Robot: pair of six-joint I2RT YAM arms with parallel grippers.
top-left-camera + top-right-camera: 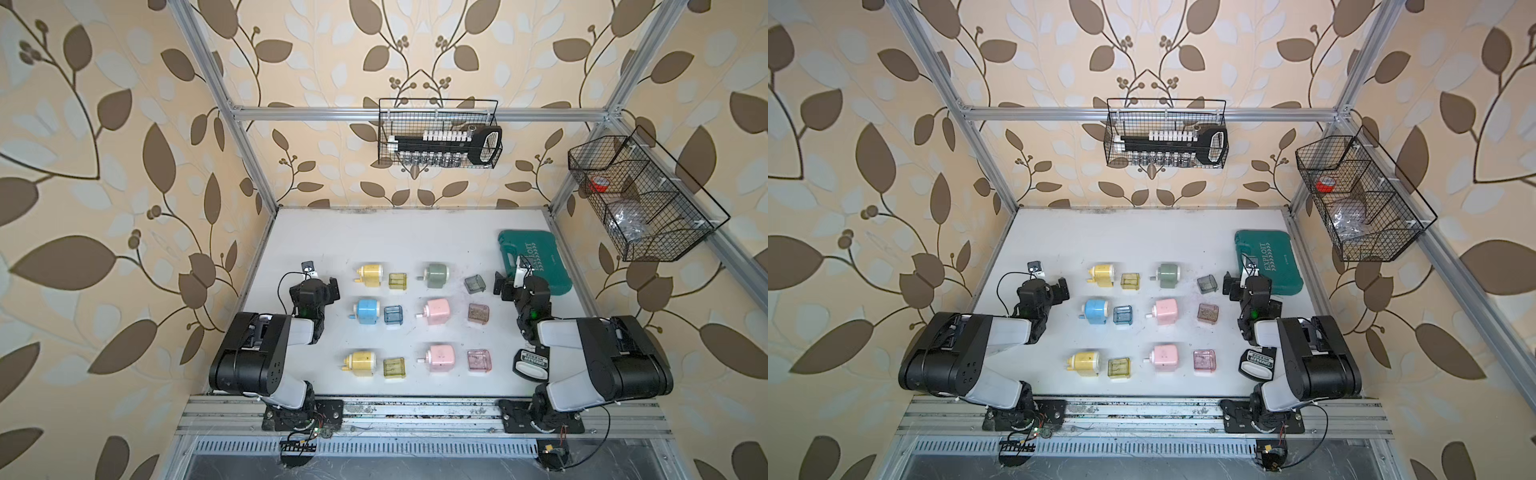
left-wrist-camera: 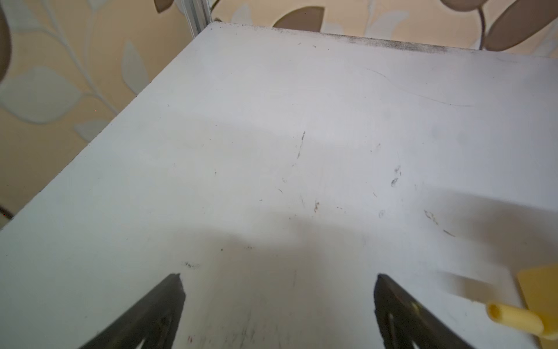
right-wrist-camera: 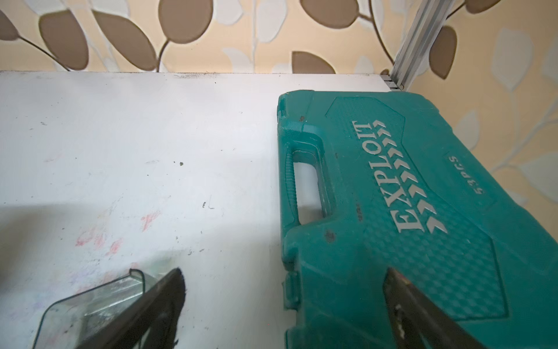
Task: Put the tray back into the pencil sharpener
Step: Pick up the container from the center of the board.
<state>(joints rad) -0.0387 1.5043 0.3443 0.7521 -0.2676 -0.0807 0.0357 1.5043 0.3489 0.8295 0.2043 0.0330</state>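
Evidently nothing is done yet: six small translucent plastic trays [image 1: 397,281] sit on the white worktop [image 1: 415,237], each just beside its pastel barrel-shaped pencil sharpener [image 1: 370,275] (none inserted). Both arms' jaws stand wide open and empty, the right pair near the tilted grey tray [image 1: 475,284].

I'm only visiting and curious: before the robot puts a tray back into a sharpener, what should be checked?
1. left gripper open, empty: ok.
2. right gripper open, empty: ok.
3. blue tray beside blue sharpener, apart: ok.
4. grey tray square to green sharpener: not ok, it sits askew.
5. Blue sharpener turned the right way to receive its tray: cannot tell.
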